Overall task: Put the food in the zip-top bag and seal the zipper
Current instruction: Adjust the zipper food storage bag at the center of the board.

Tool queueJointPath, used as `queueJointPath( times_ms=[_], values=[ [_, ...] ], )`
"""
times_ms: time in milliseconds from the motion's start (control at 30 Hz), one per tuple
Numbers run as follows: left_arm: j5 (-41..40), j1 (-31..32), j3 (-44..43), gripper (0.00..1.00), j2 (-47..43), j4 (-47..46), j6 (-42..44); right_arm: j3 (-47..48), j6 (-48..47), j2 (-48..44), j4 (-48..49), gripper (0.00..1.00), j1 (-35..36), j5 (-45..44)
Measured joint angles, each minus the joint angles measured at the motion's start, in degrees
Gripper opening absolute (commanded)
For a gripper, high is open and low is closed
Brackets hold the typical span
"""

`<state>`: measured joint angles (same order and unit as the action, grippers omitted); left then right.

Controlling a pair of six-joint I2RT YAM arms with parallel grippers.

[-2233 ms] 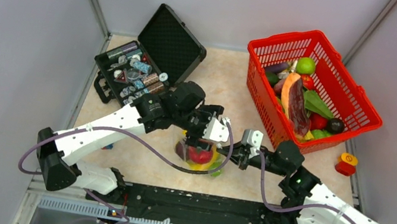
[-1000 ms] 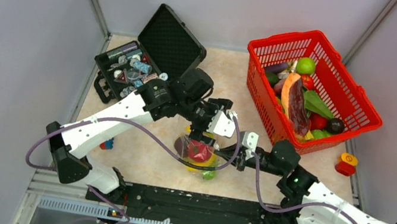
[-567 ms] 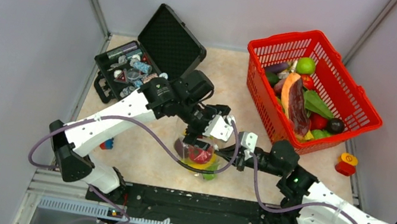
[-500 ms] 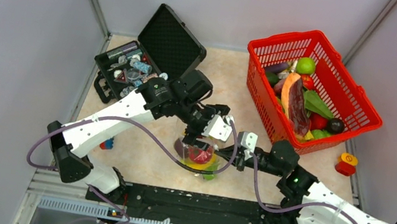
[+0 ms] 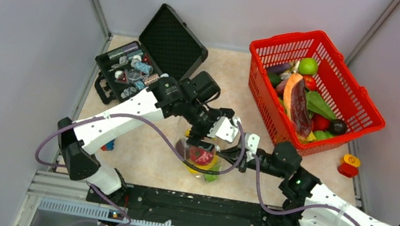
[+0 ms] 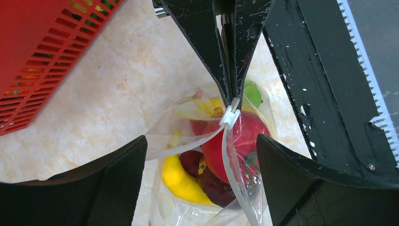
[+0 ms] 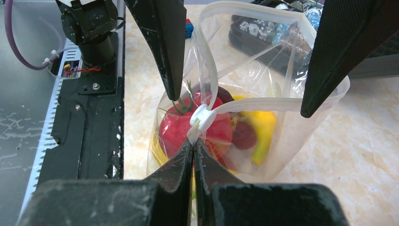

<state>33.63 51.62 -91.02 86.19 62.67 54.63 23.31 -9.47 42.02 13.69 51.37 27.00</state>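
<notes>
Top external view: at the far left we are seeing an open black case (image 5: 131, 72) lying on the tabletop (image 5: 135, 160), its tray holding small metal parts. Just right of it the left arm (image 5: 124, 116) is reaching out over the zip-top bag (image 5: 200, 160), which is standing near the middle of the tabletop, toward its near edge. The left jaws are standing wide apart, one on each side of the bag's open mouth, gripping nothing; whether they are brushing the plastic we cannot tell. Inside the bag the food (image 6: 242, 136) is lying piled: a red tomato-like piece, a yellow banana, something dark purple and a green piece. The zipper (image 7: 263, 103) is gaping in a loop, and at its white end clip the right jaws are pressing fully together, pinching the strip. Farther right a red basket (image 5: 285, 37) is sitting by the back-right corner, holding more toy produce. A small red and yellow object (image 5: 350, 165) is lying on the tabletop beside the basket's near corner.
</notes>
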Motion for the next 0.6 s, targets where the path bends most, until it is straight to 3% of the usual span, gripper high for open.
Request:
queueJointPath(
  times_ms=[467, 600],
  values=[
    [-1.09, 0.0, 0.0, 0.75, 3.37, 0.07, 0.7, 0.0, -0.98, -0.76, -0.07, 0.0, 0.02, 0.0],
    [-2.05, 0.0, -0.17, 0.6, 3.96, 0.2, 0.9, 0.0, -1.07, -0.76, -0.07, 0.0, 0.02, 0.0]
  ],
)
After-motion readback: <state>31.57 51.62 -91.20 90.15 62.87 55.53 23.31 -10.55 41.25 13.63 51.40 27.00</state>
